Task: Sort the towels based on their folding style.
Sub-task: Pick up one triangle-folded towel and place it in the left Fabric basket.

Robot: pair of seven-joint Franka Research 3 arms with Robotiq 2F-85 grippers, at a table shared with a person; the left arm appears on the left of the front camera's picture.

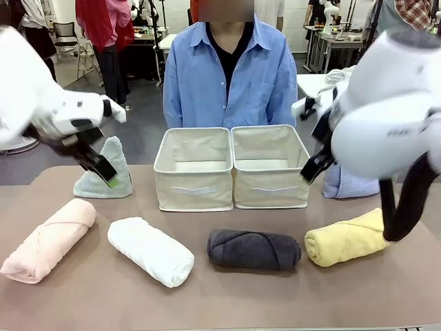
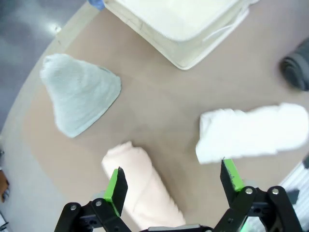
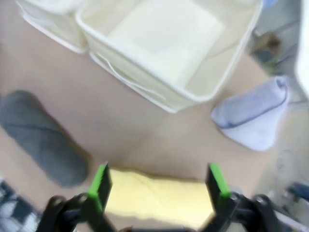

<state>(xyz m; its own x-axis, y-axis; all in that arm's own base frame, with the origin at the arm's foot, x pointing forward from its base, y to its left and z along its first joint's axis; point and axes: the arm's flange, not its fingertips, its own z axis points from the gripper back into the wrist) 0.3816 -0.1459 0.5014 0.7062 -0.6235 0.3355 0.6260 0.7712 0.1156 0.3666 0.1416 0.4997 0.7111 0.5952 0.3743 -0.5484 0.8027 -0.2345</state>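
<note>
Nothing sorted yet. The two cream bins [image 1: 194, 193] at mid-frame in the front view look empty.

On the surface [image 1: 220, 303], four rolls lie in a row across the lower frame: pink roll [image 1: 48, 239], white roll [image 1: 150, 250], dark grey roll [image 1: 253, 249], yellow roll [image 1: 344, 238]. The pale green cone [image 1: 114, 155] stands left of the bins and the lavender-blue cone [image 1: 348, 185] right of them.

Left gripper [image 2: 174, 181]: jaws fully apart, empty. Its own view aims at the gap between the pink and white rolls, while the front view sets it close by the green cone.

Right gripper [image 3: 159, 182]: wide open, empty, above the yellow roll.

Step in hand, as I read it: the first picks.
- **Left:** settle on one towel and centre over it.
- **Right:** the roll seems to run jaw to jaw, so turn the wrist to close across its width.
- **Grasp:** pinch mid-length and low, so the outer wrap doesn't peel.
- **Bins:** keep one for rolls and one for cones.
</note>
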